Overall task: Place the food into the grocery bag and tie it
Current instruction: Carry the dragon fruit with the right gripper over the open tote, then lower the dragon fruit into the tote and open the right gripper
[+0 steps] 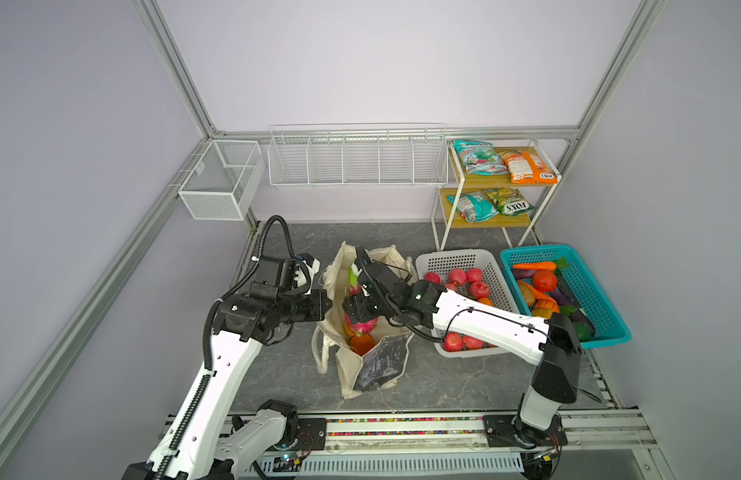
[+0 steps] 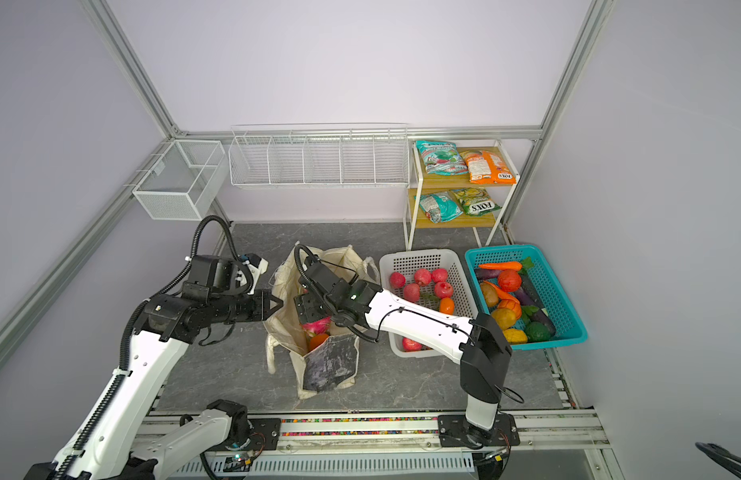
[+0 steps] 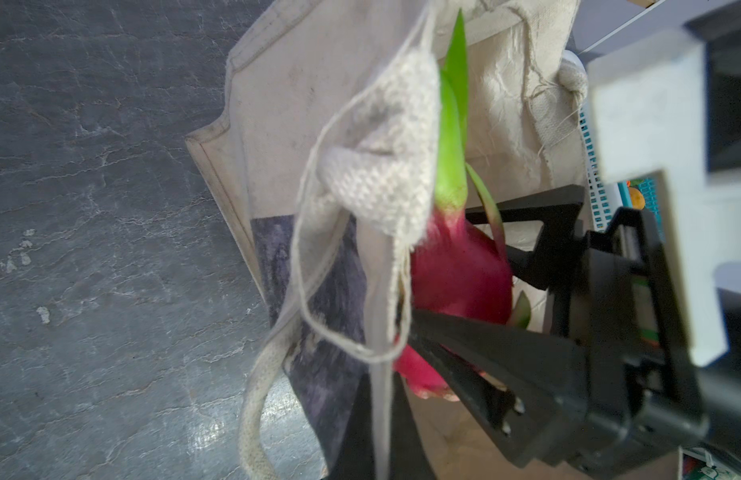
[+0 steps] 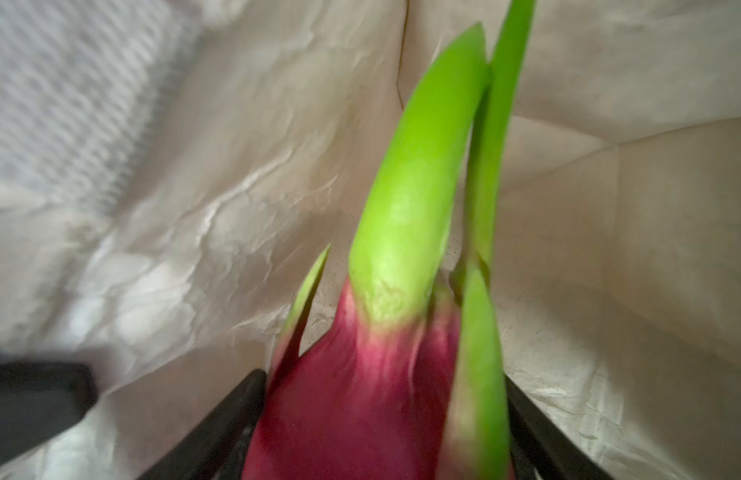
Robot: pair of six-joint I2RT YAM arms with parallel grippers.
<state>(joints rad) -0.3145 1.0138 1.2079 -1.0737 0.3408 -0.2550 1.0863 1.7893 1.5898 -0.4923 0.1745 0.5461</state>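
Nearest edge: front rail (image 1: 402, 428) carrying both arm bases. Next back, the canvas tote (image 1: 348, 384) stands open on the grey slab, marbled panel facing front, a large orange (image 1: 361, 344) low inside. The left gripper (image 1: 323, 305) is clamped tight on the tote's left rim cloth. The right gripper (image 4: 383, 378) reaches down into the mouth, jaws spread wide, one finger pressed on each flank of the pink dragon fruit (image 1: 362, 326), which sits inside the tote above the orange. Beyond: white perforated basket (image 1: 456, 259) of red fruit, then teal basket (image 1: 589, 291) of mixed produce. Farthest, an orange snack packet (image 1: 526, 166) lies on the top tier of the wooden shelf (image 1: 493, 221).
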